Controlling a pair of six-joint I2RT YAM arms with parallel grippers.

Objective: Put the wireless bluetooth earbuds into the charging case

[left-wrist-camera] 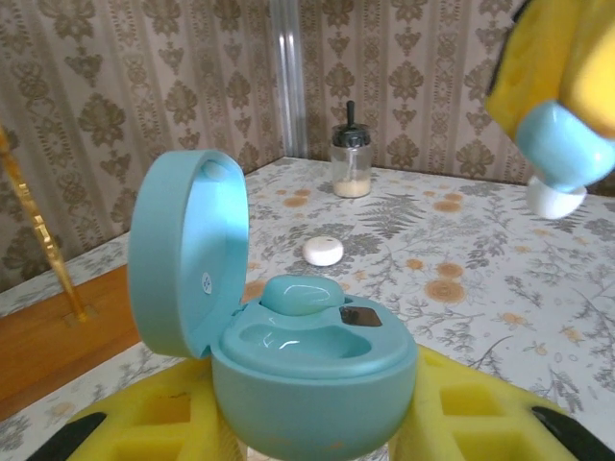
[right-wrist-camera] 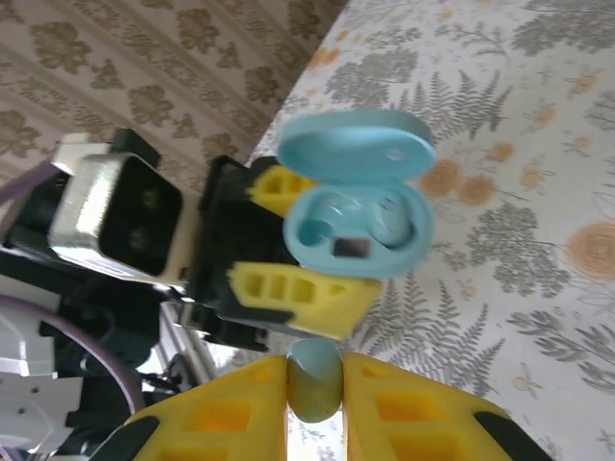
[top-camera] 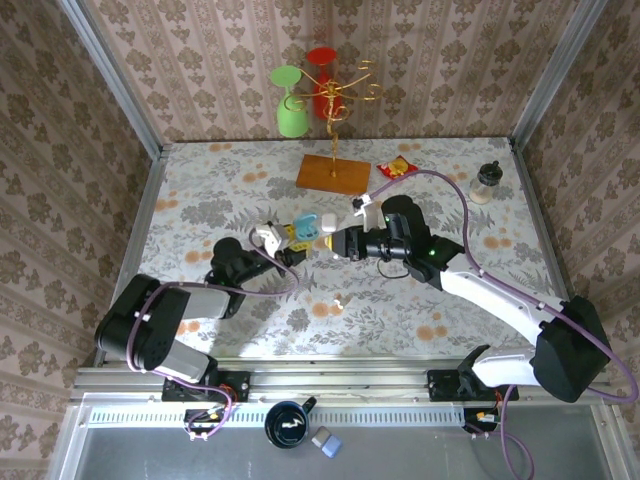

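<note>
The left claw [top-camera: 297, 233] is closed on the charging case [left-wrist-camera: 312, 384], a rounded pale-blue shell gripped at its base between the yellow pads [left-wrist-camera: 461, 418] and raised above the floral surface [top-camera: 230, 190]. Its lid [left-wrist-camera: 187, 254] stands open and upright on the left side in the left wrist view, and a second earbud [left-wrist-camera: 298, 293] sits in the far socket of the tray, next to a small dark rectangle. The right claw [top-camera: 330, 243] is nearly closed on a pale-blue earbud [right-wrist-camera: 314, 376], which is pinched between the tips of its two yellow fingers [right-wrist-camera: 404, 408]. In the left wrist view this earbud hangs above and to the right of the case with its white tip pointing down, clear of the tray. From the right wrist the open case lies just beyond the fingertips, its hollow facing the camera, with a gap between the two. On the surface beyond the case lies a small white rounded piece [left-wrist-camera: 323, 251]; I cannot tell whether it is an earbud or a case. Farther back stands a little bottle [left-wrist-camera: 351, 163] with a black cap.
</note>
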